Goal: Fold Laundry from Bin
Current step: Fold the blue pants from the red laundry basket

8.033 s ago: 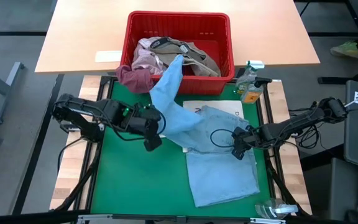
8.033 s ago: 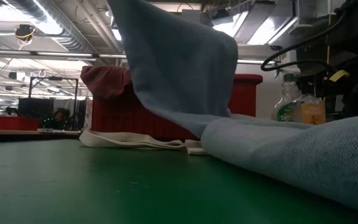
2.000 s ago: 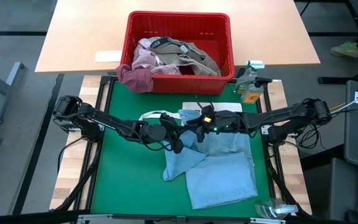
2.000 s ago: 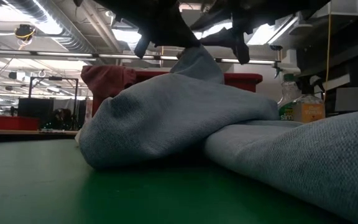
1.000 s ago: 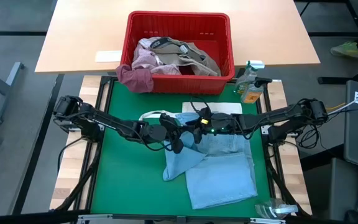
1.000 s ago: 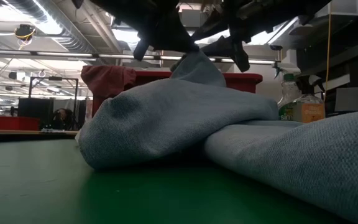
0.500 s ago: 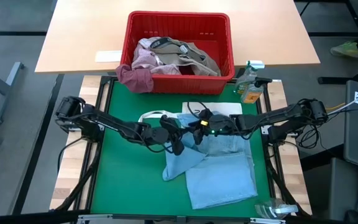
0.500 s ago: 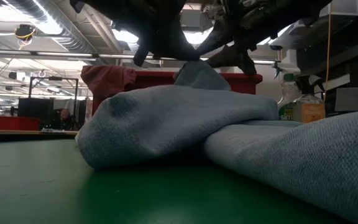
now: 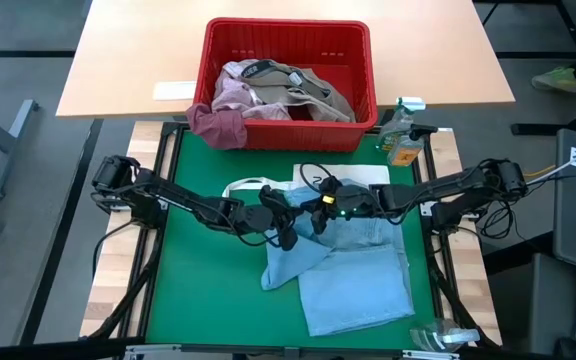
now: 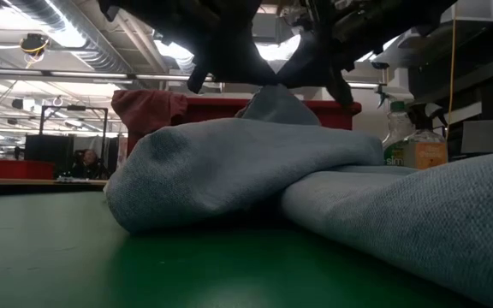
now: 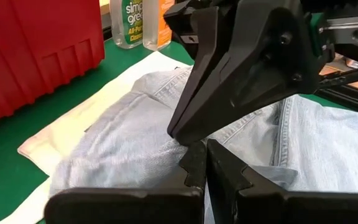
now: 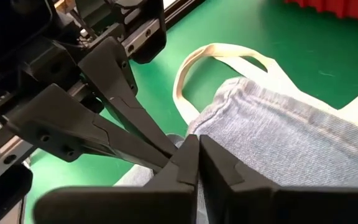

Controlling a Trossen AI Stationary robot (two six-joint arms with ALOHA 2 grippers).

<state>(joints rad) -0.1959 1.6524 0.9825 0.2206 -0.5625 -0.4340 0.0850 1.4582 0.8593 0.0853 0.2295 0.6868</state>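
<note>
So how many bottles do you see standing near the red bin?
2: a green-labelled spray bottle and an orange-labelled bottle, side by side just off the bin's right front corner. Others may be hidden.

cloth: light blue garment (image 10: 246, 167) heaped on green tabletop (image 10: 144, 265), second fold (image 10: 418, 214) lying across it at right
peak: small tuft (image 10: 276, 104) pulled up, pinched between dark fingers (image 10: 229, 64) from above
behind: red bin (image 10: 221, 107), maroon piece (image 10: 144, 109) over its rim
right edge: spray bottles (image 10: 413, 145)
</note>
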